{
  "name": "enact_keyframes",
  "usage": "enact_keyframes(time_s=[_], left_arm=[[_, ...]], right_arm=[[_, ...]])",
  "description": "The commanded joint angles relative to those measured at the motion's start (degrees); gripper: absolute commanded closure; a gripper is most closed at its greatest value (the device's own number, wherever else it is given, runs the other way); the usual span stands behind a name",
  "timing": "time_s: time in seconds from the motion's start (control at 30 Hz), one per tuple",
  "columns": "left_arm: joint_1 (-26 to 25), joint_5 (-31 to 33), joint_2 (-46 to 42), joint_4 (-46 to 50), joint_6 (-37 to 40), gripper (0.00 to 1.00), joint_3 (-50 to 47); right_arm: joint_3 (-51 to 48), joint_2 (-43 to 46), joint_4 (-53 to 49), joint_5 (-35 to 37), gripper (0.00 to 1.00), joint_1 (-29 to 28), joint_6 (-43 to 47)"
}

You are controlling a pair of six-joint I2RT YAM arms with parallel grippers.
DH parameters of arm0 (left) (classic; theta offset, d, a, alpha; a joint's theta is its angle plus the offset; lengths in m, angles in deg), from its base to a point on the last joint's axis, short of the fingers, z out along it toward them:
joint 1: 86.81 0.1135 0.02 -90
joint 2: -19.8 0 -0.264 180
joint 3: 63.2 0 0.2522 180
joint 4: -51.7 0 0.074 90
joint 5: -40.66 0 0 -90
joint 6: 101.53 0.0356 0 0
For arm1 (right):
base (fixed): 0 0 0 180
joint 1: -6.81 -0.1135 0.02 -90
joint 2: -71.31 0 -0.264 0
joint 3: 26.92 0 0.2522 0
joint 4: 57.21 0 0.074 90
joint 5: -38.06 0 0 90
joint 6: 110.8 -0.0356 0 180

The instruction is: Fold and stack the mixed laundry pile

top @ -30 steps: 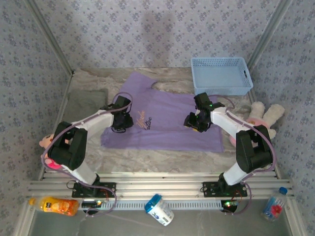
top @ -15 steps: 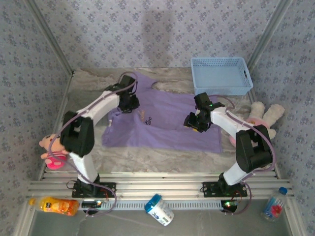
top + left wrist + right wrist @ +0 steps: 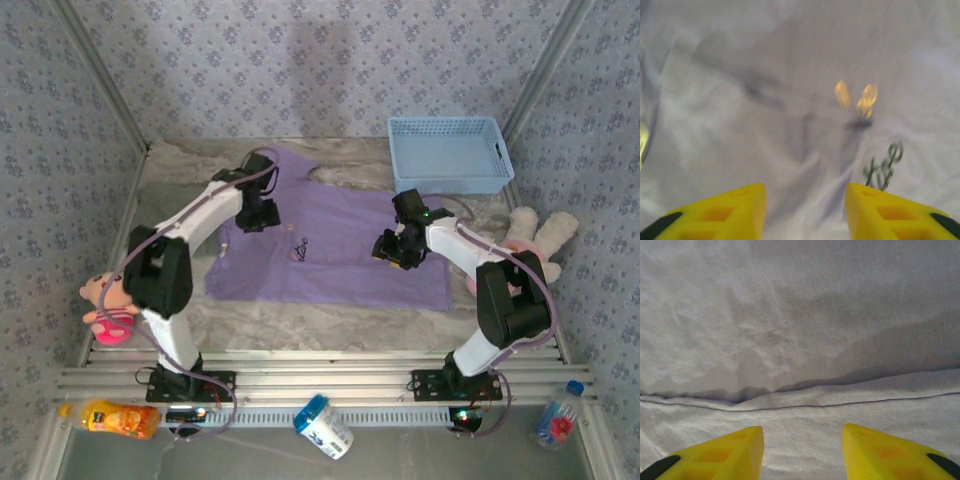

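Note:
The lavender T-shirt lies spread across the middle of the table, its small lettering left of centre. My left gripper hovers over the shirt's far left part. Seen from the left wrist, this gripper is open over blurred lavender cloth, and the orange-and-dark lettering shows ahead of it. My right gripper is low over the shirt's right half. Its wrist view shows the right gripper open and holding nothing, just short of a hemmed edge. The gray garment lies at the far left, partly behind the left arm.
A light blue basket stands at the back right. Plush toys lie at the right edge and the left edge. An orange bottle, a white-and-blue container and a water bottle lie along the front rail.
My left gripper moved from the shirt's left middle toward the back, pulling the shirt's left side inward, then opened and let go. The right gripper barely moved.

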State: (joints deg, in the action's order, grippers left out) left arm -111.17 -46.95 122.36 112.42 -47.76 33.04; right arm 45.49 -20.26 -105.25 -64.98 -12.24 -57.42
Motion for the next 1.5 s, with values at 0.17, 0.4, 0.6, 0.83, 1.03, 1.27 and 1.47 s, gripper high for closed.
enact_keyframes(time_s=[0.17,0.4,0.6,0.83,1.03,1.27,1.47], left_arm=[[0.5,1.1,-9.0,-7.3,-9.9,0.75,-22.5],[0.5,5.0,-4.6,-7.4,-10.4,0.76,-25.5],[-0.6,4.9,-7.6,-5.4,-11.8,0.76,-32.1],[-4.6,3.7,-17.0,-0.2,-17.2,0.75,-40.2],[-5.5,3.7,-21.2,1.6,-18.5,0.61,-34.7],[-0.5,8.0,-12.2,1.6,-6.7,0.29,-10.2],[5.2,3.7,2.1,-1.4,1.1,0.28,9.3]], right_arm=[[-2.8,-1.5,-0.5,7.1,0.62,2.8,2.3],[-5.5,-5.3,1.8,8.6,0.61,3.2,2.1],[-7.4,-4.3,-4.8,10.2,0.60,3.2,2.5],[-15.3,3.3,-6.2,6.4,0.59,2.4,1.0],[-11.6,9.1,-11.7,5.9,0.59,2.6,1.2],[2.4,7.4,-10.9,6.9,0.53,5.6,5.6],[9.2,1.3,-3.6,6.1,0.48,12.8,5.6]])
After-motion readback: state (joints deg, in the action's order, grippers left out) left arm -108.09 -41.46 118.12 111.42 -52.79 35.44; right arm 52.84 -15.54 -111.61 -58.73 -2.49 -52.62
